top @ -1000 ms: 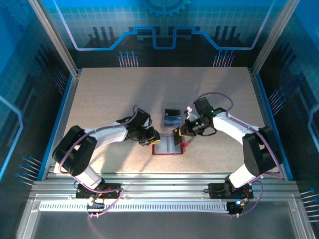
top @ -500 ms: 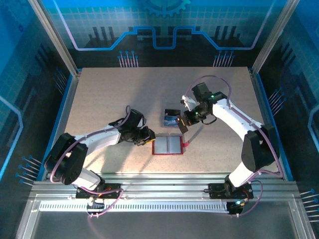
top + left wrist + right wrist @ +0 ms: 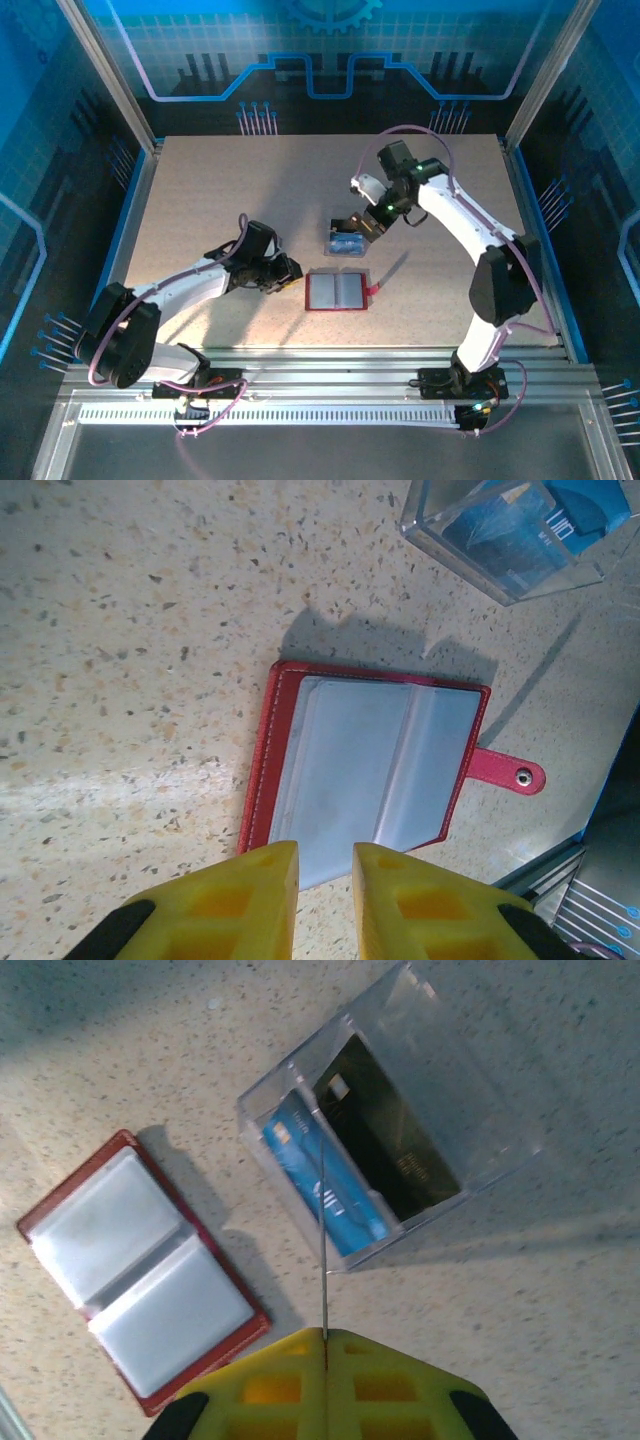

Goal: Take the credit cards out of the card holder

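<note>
The red card holder [image 3: 337, 290] lies open and flat on the table, its greyish pockets [image 3: 360, 765] facing up and its red tab [image 3: 505, 771] pointing right. My right gripper [image 3: 325, 1336] is shut on a thin credit card [image 3: 324, 1250] seen edge-on, held above a clear plastic box [image 3: 470, 1120]. In that box lie a blue card [image 3: 330, 1185] and a dark card [image 3: 385, 1145]. In the top view the right gripper [image 3: 370, 228] hangs over the box's right side. My left gripper [image 3: 325, 875] hovers just left of the holder, slightly open and holding nothing.
The clear box [image 3: 346, 238] sits just behind the card holder. Speckled tabletop [image 3: 220, 190] stretches round both. A metal frame rail [image 3: 300, 365] runs along the near edge, and blue walls close in the sides.
My right gripper has lifted the card away from the holder and carried it back over the clear box. My left gripper has drawn leftward off the holder's edge.
</note>
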`<act>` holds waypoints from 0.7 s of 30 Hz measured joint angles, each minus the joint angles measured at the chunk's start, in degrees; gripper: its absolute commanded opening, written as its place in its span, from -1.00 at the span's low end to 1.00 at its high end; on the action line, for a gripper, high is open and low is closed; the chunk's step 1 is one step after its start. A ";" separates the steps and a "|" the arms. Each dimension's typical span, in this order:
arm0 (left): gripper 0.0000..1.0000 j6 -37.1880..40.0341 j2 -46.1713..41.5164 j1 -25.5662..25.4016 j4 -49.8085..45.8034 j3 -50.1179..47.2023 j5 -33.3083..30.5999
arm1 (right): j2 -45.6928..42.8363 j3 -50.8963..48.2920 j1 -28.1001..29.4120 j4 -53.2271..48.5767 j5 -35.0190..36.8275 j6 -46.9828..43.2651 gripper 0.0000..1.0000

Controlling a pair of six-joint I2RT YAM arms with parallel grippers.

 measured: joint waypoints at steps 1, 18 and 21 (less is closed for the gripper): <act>-0.55 0.04 -0.17 0.22 -0.22 -0.09 0.00 | 1.25 1.79 0.02 -0.90 0.59 -1.40 -0.93; -0.55 0.39 -1.22 3.02 -2.08 -0.48 0.00 | 23.63 31.32 3.63 -17.05 6.97 -19.61 -0.93; -0.55 0.37 -1.55 3.17 -2.29 -0.57 0.00 | 26.16 35.67 3.80 -19.39 7.30 -20.96 -0.93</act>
